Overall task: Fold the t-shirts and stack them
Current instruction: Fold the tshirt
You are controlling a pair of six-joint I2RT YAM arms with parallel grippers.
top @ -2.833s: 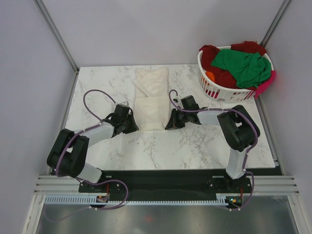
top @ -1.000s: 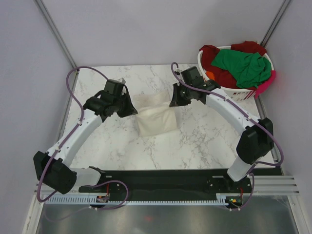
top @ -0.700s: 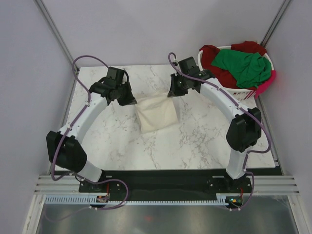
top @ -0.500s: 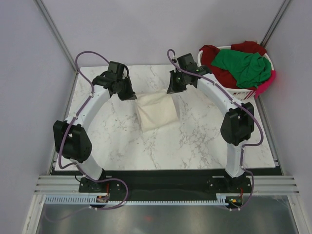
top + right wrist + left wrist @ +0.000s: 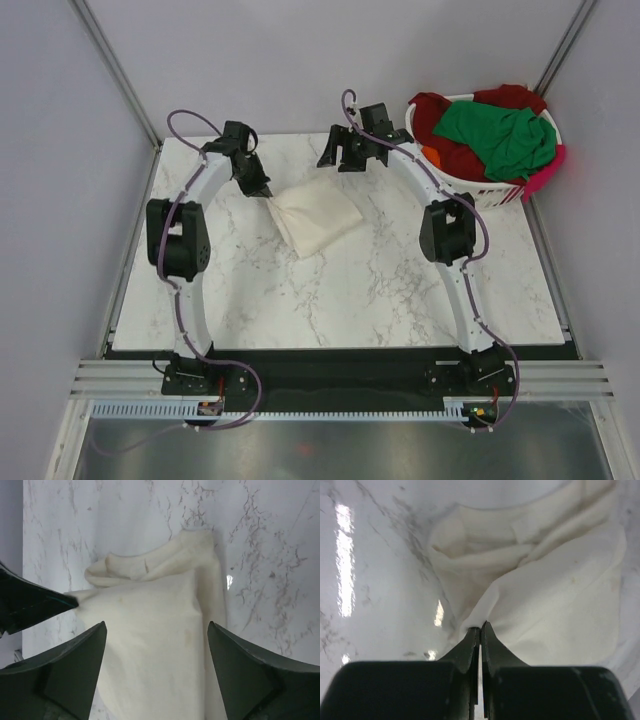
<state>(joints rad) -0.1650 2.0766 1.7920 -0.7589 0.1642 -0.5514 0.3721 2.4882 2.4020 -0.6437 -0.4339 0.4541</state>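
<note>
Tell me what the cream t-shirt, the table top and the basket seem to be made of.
The cream t-shirt: soft matte cloth, likely cotton; it creases and folds.
The table top: glossy, grey-veined, marble-like, perhaps only a print; it shows glare.
The basket: white, slatted, probably moulded plastic.

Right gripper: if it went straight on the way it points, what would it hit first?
Probably the cream t-shirt, which fills the wrist view between the open fingers of the right gripper; how far off is unclear.
</note>
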